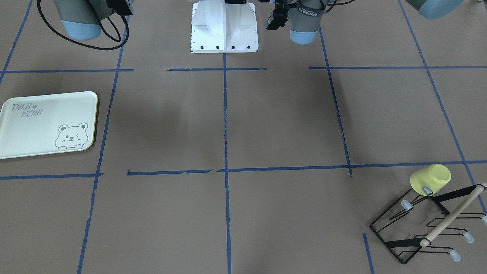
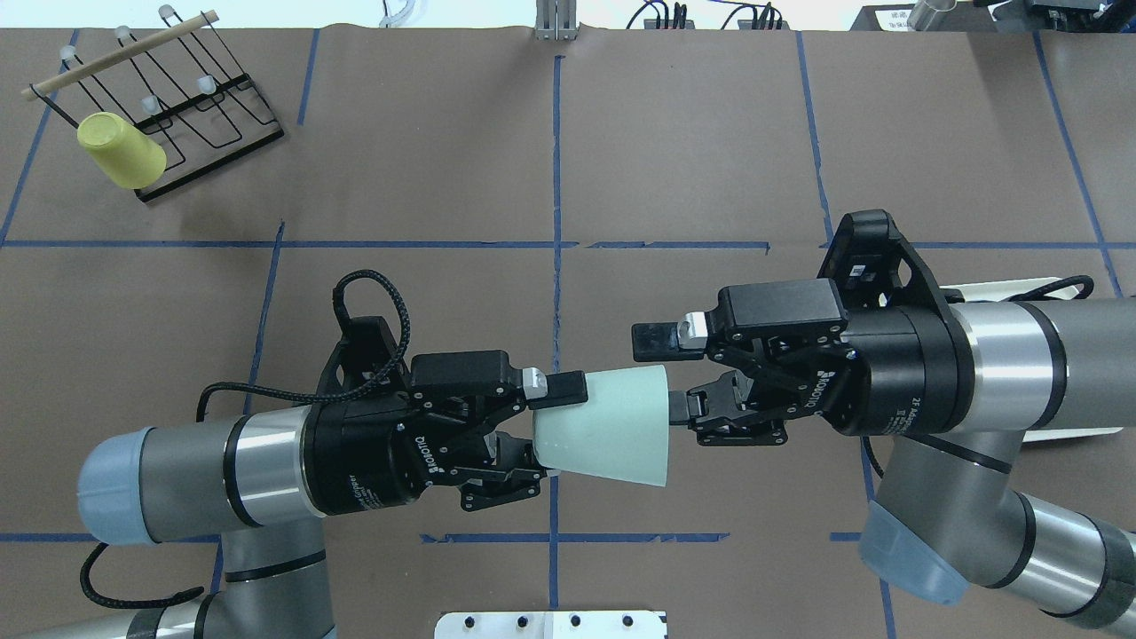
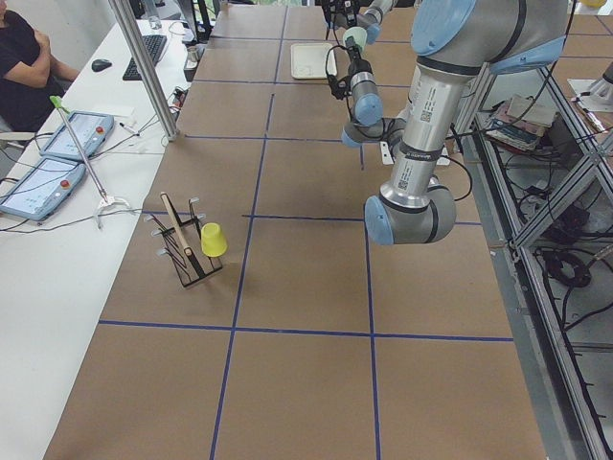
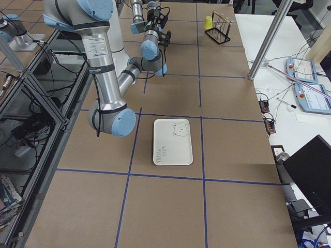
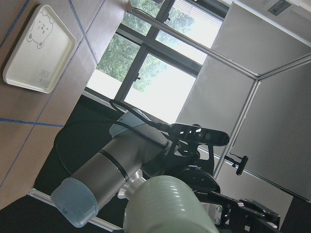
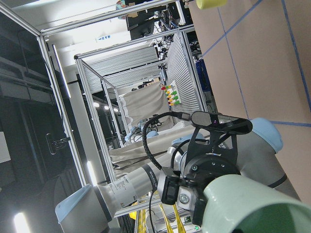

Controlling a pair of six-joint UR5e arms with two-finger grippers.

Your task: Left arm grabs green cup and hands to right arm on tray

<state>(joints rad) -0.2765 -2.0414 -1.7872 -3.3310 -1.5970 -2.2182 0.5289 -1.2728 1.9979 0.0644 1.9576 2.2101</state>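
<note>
The green cup (image 2: pixel 608 426) lies on its side in mid-air over the table's middle, mouth toward the right arm. My left gripper (image 2: pixel 543 431) is shut on its narrow base end. My right gripper (image 2: pixel 670 374) is open at the cup's mouth; its upper finger (image 2: pixel 657 338) is just above the rim and its lower finger is at the mouth opening. The cup fills the bottom of the left wrist view (image 5: pixel 170 206) and the right wrist view (image 6: pixel 252 206). The tray (image 1: pixel 47 122) lies flat and bare; in the overhead view the tray (image 2: pixel 1003 288) is mostly hidden under the right arm.
A yellow-green cup (image 2: pixel 120 153) hangs upside down on a black wire rack (image 2: pixel 191 98) at the table's far left corner; cup (image 1: pixel 430 179) and rack (image 1: pixel 414 224) also show in the front view. Blue tape lines grid the brown table. An operator sits beyond the rack's side.
</note>
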